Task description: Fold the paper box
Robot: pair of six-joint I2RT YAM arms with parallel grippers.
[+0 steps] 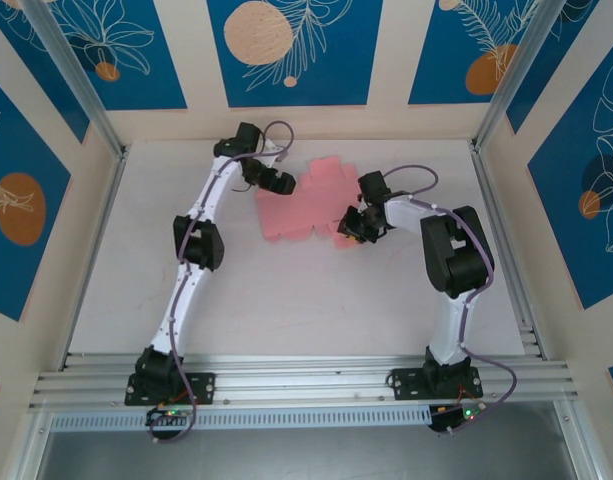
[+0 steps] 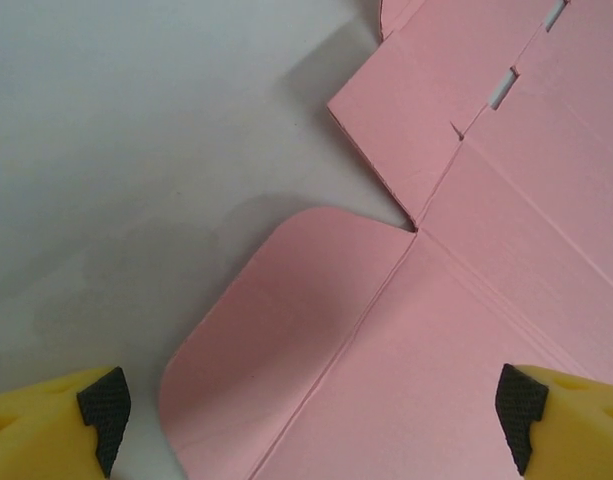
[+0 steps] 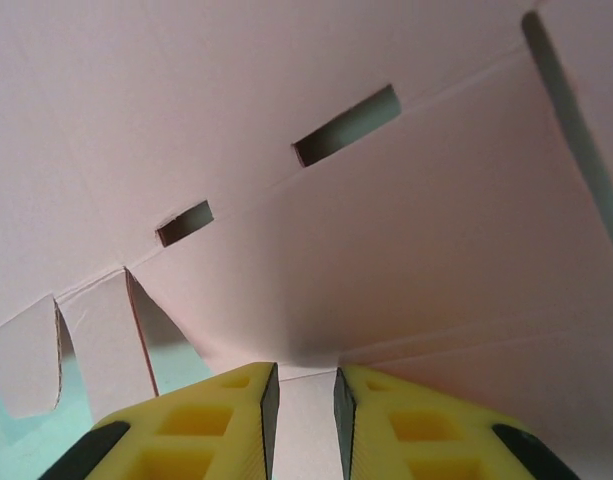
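Right gripper (image 3: pixel 304 400): pinched thin on a raised edge of the paper box (image 1: pixel 298 205) | Left gripper (image 2: pixel 310 415): spread wide, empty, over the rounded flap (image 2: pixel 276 320) | Box: far-centre of table (image 1: pixel 286 300), mostly flat | Advice: anchor with the pinch; fold the flap squarely along its crease.

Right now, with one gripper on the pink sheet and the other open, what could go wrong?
The right gripper pinches only a narrow edge of the pink sheet; it could slip out or crease off the fold line.
The left gripper is open over the rounded flap, holding nothing, so the sheet may slide on the table.
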